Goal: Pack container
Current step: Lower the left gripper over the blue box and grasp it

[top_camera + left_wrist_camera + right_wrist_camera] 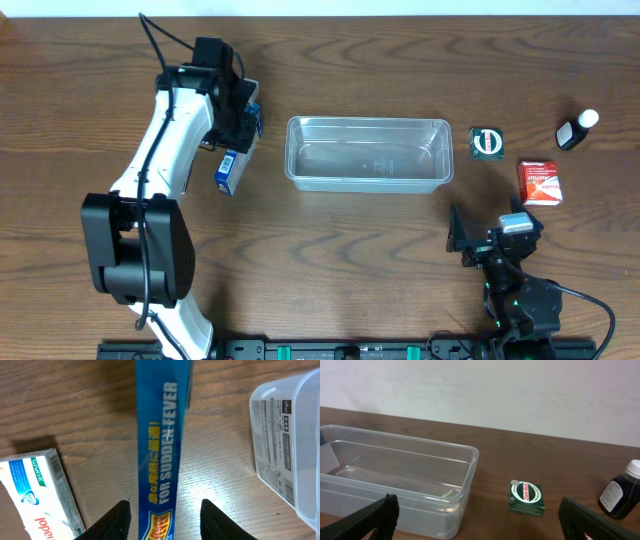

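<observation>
The container [367,152] is shown with its floor bare. A blue box [162,445] is straddled, ungrasped, by the released left gripper [165,506]; the right gripper [477,507] is held spread wide.

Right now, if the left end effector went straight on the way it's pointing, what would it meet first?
The blue box marked FOR SUDDEN FEVER. It sits in line between the open fingers of the left end effector, though how far off it is remains unclear.

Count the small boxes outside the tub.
4: long blue box within the open left hand, white-and-blue box beside it, green box and red-and-white box right of the clear plastic tub.
</observation>
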### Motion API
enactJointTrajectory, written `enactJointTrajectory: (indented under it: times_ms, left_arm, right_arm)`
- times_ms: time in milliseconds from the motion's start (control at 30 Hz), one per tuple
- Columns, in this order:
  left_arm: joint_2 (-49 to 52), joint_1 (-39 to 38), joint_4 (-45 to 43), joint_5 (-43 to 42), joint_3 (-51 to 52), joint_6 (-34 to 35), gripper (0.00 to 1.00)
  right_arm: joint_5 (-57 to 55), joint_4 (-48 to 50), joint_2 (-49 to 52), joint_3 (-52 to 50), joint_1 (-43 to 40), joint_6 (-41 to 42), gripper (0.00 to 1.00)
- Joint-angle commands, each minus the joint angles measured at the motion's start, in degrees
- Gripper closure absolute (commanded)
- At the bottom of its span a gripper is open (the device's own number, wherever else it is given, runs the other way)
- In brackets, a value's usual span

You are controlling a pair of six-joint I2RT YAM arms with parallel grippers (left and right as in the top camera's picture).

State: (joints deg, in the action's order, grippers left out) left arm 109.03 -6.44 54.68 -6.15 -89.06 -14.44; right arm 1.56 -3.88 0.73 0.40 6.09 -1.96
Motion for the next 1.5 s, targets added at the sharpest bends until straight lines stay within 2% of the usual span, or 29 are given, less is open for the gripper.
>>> enactJointTrajectory:
  times_ms: [0, 600, 967, 1367, 1467]
  left_arm:
    - [0.3, -1.0, -0.4, 4.5, 0.1, -0.3, 0.54]
    - [1.5, -1.3, -1.3, 6.0, 1.2, -0.3, 0.55]
    - [1.8, -1.3, -1.2, 6.0, 1.2, -0.3, 0.64]
    - [1.9, -1.3, -1.2, 6.0, 2.2, -0.3, 0.64]
    - [1.7, -1.3, -1.3, 6.0, 2.2, -0.3, 0.78]
  right_arm:
    - [0.2, -0.2, -0.2, -0.1, -0.1, -0.3, 0.01]
    - [0.2, -0.2, -0.2, -0.1, -0.1, -0.3, 0.01]
    - [0.2, -0.2, -0.2, -0.1, -0.1, -0.3, 0.01]
    - [0.2, -0.2, -0.2, -0.1, -0.1, -0.3, 0.01]
    - [0.2, -0.2, -0.2, -0.1, -0.1, -0.3, 0.01]
